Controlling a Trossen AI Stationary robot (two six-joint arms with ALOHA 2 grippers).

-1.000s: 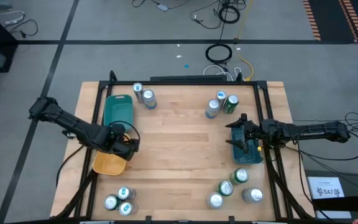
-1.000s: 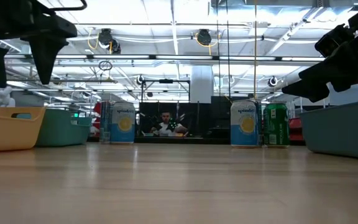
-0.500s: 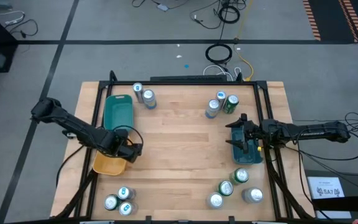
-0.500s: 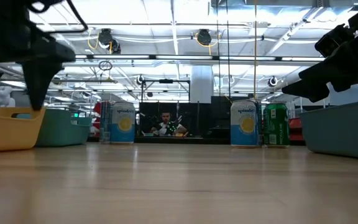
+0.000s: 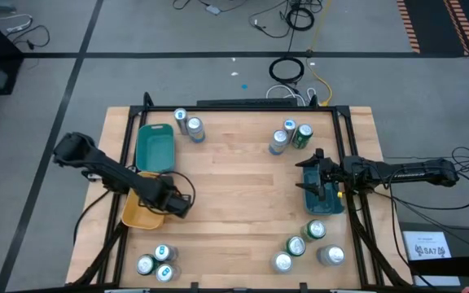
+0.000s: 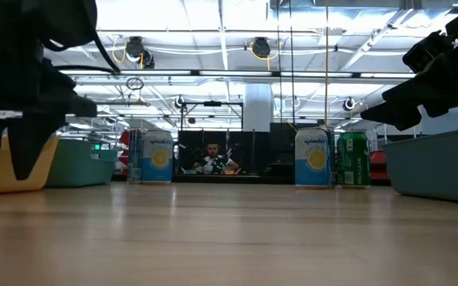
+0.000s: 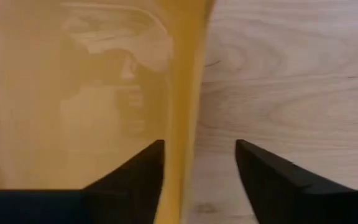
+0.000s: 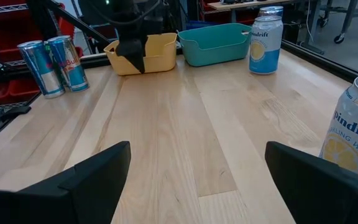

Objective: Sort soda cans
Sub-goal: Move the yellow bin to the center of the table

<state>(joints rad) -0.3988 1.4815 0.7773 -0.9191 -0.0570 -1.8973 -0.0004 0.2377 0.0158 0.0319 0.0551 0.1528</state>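
Both arms are dark, nearly black, built of slim tubular links joined by bulkier rounded joints. Black cables loop beside the left arm (image 5: 108, 172) near its wrist, and a thin cable trails from the right arm (image 5: 401, 172). Each ends in two flat, wedge-shaped matte black fingers (image 8: 86, 180) with plain, unmarked surfaces and blunt angled tips.

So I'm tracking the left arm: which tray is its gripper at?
The yellow tray: the closing left gripper straddles its wall, unlike the two teal trays.
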